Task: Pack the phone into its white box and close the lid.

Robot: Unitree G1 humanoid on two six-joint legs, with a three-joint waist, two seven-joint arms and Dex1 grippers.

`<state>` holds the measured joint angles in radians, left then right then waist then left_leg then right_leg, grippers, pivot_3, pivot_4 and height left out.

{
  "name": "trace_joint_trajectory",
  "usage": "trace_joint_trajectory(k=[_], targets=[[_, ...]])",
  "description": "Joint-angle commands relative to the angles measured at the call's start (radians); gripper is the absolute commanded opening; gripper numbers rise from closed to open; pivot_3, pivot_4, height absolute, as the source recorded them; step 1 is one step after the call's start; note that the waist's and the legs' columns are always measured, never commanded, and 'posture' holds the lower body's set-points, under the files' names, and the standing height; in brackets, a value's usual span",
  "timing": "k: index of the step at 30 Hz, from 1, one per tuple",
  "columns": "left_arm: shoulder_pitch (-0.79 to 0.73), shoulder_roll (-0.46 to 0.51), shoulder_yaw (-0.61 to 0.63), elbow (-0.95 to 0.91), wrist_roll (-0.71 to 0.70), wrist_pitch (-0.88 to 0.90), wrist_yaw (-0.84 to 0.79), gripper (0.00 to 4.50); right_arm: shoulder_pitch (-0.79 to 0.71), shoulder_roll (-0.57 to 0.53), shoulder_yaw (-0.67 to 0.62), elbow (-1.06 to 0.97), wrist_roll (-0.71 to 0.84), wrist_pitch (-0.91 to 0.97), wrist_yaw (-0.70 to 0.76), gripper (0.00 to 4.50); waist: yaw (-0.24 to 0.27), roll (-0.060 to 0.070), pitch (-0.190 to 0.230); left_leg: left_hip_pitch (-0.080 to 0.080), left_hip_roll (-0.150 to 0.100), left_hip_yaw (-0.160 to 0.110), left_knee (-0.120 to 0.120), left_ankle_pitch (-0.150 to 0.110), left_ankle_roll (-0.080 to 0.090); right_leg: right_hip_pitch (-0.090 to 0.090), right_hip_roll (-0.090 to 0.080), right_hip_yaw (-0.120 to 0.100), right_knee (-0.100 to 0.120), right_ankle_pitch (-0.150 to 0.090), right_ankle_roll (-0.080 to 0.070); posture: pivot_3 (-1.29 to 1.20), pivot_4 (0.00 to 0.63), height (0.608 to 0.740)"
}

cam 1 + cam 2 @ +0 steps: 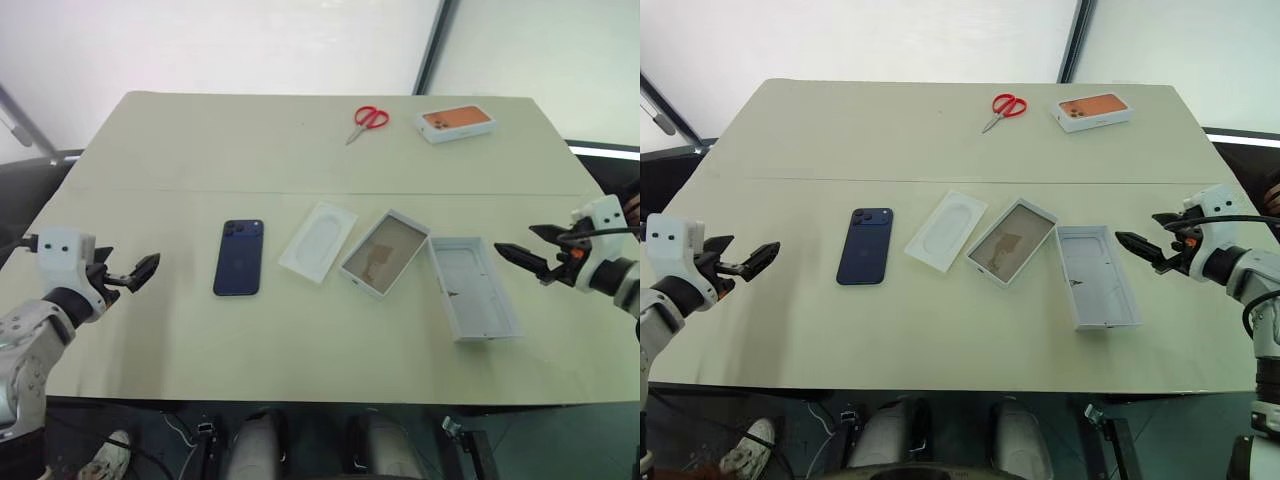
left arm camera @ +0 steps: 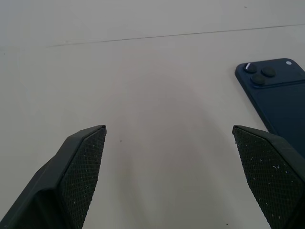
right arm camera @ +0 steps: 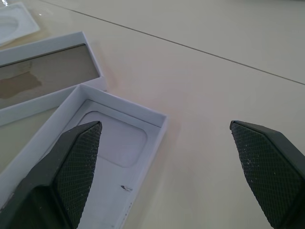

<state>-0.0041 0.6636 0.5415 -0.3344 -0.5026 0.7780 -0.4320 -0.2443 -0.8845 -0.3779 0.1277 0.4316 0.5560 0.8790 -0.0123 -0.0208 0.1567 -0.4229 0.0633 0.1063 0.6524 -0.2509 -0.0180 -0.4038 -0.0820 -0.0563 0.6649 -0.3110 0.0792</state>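
Navy glass and metal, the phone (image 1: 239, 257) lies camera-side up on the table (image 1: 300, 150), apart from the left gripper (image 1: 143, 270), whose fingers (image 2: 81, 167) stand wide and hold nothing. I judge it stiff, slick and fairly heavy for its thinness, so pinching across its long edges near the middle looks safest (a flat face offers no purchase). Beyond the right gripper (image 1: 520, 258), also spread wide and empty, the lid (image 1: 473, 287) lies inside-up just ahead of the fingertips, with the box (image 1: 385, 252) next past it. Head views add the insert (image 1: 319, 241), scissors (image 1: 367, 121) and an orange-pictured box (image 1: 456, 122); the left wrist view shows the lens cluster closely.
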Motion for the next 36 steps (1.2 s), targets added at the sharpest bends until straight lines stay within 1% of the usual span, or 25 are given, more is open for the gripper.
trace_joint_trajectory(k=[1,13,18,21,24,26,30,33,35,36], targets=[[-0.006,-0.003,-0.003,-0.036,-0.006,-0.003,0.01,4.46,-0.006,-0.015,-0.028,-0.051,0.024,0.006,0.002,4.5,0.0,0.0,0.0,0.0,0.0,0.0,0.0,0.0,0.0,0.0,0.0,0.0,0.0,0.0,0.0,0.0,0.15,0.728],[-0.036,-0.032,-0.03,-0.059,-0.03,-0.003,0.031,4.46,-0.047,0.057,0.035,-0.123,0.032,0.01,-0.047,4.5,0.001,0.0,0.0,0.0,0.0,0.0,0.0,0.001,-0.001,0.0,0.0,0.0,0.0,0.0,0.0,0.0,0.15,0.728],[-0.082,-0.078,-0.12,-0.11,-0.05,0.019,0.046,4.46,-0.069,0.118,0.081,-0.179,0.039,0.015,-0.082,4.5,0.001,0.0,0.0,0.0,0.0,0.0,0.0,0.001,-0.001,0.001,0.0,0.0,0.0,0.0,0.0,0.0,0.15,0.728],[-0.111,-0.094,-0.145,-0.104,-0.058,0.033,0.054,4.46,-0.06,0.14,0.088,-0.229,0.046,0.033,-0.108,4.5,0.001,0.0,0.0,0.0,0.0,-0.001,0.0,0.001,-0.001,0.001,0.0,0.0,0.0,0.0,0.0,0.0,0.15,0.728],[-0.176,-0.112,-0.221,-0.097,-0.071,0.049,0.045,4.46,-0.055,0.147,0.088,-0.289,0.063,0.059,-0.119,4.5,0.002,0.0,0.0,0.0,0.0,-0.001,0.0,0.001,-0.001,0.0,0.0,0.0,0.0,0.0,0.0,0.0,0.15,0.728],[-0.231,-0.144,-0.264,-0.083,-0.093,0.082,0.052,4.46,-0.059,0.159,0.107,-0.338,0.077,0.08,-0.132,4.5,0.003,0.0,0.0,0.0,0.0,-0.001,0.001,0.001,-0.001,0.001,0.0,0.0,0.0,0.0,0.0,0.0,0.15,0.728],[-0.38,-0.254,-0.358,-0.046,-0.127,0.203,0.119,4.46,-0.069,0.156,0.193,-0.443,0.083,0.102,-0.107,4.5,0.004,0.0,0.0,-0.001,-0.001,-0.001,0.001,0.001,-0.001,0.001,0.001,0.0,0.0,0.0,0.0,0.0,0.15,0.728],[-0.518,-0.327,-0.419,0.062,-0.096,0.336,0.207,4.46,-0.075,0.153,0.261,-0.522,0.099,0.117,-0.075,4.5,0.003,0.0,0.0,-0.001,-0.001,-0.002,0.002,0.001,-0.002,0.001,0.001,0.0,0.0,0.0,0.0,0.0,0.15,0.728],[-0.592,-0.345,-0.465,0.126,-0.079,0.399,0.221,4.46,-0.076,0.157,0.292,-0.559,0.107,0.126,-0.069,4.5,0.002,0.0,0.0,-0.001,-0.003,-0.003,0.002,0.001,-0.002,0.001,0.002,0.0,0.001,0.0,0.0,0.0,0.15,0.728],[-0.625,-0.366,-0.459,0.167,-0.08,0.428,0.233,4.46,-0.075,0.158,0.304,-0.574,0.109,0.127,-0.067,4.5,0.001,0.0,0.0,-0.001,-0.003,-0.003,0.002,0.001,-0.002,0.001,0.002,0.0,0.001,0.0,0.0,0.0,0.15,0.728]])
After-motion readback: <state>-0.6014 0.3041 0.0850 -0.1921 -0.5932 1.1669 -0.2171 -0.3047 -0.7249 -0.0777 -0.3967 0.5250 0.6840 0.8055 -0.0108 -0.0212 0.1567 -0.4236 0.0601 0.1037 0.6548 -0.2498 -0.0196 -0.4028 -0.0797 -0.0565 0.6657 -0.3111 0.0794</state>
